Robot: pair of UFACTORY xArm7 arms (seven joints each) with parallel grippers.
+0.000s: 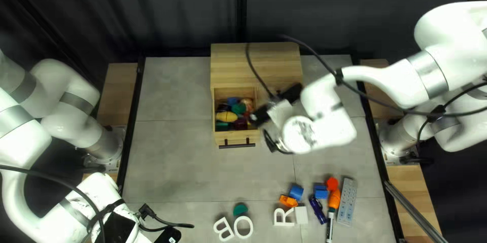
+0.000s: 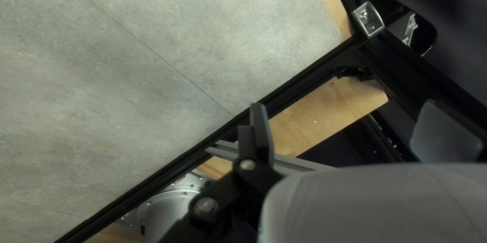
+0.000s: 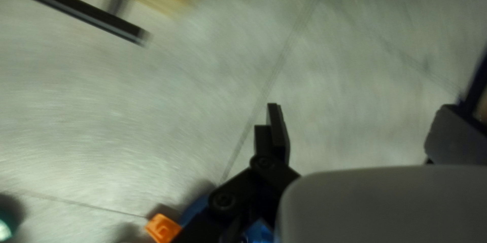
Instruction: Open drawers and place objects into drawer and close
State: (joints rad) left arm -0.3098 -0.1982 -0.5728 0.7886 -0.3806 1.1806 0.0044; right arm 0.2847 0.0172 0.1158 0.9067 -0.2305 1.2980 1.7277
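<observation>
Nearest the camera, my white right arm [image 1: 327, 124] reaches over the grey tabletop [image 1: 177, 167], whose thin seams run between black side rails [image 1: 132, 121]. My right gripper [image 1: 275, 104] has its fingers spread apart, just beside the wooden cabinet [image 1: 256, 63]. Its drawer [image 1: 235, 137] stands open, holding a yellow oval piece [image 1: 226, 116] among other coloured ones. Toward the near edge lie white letters [image 1: 277, 216] and blue blocks [image 1: 296, 192]. My left gripper [image 1: 158, 223], low at the left, also holds its fingers wide. A dark curtain [image 1: 152, 9] closes the room behind.
</observation>
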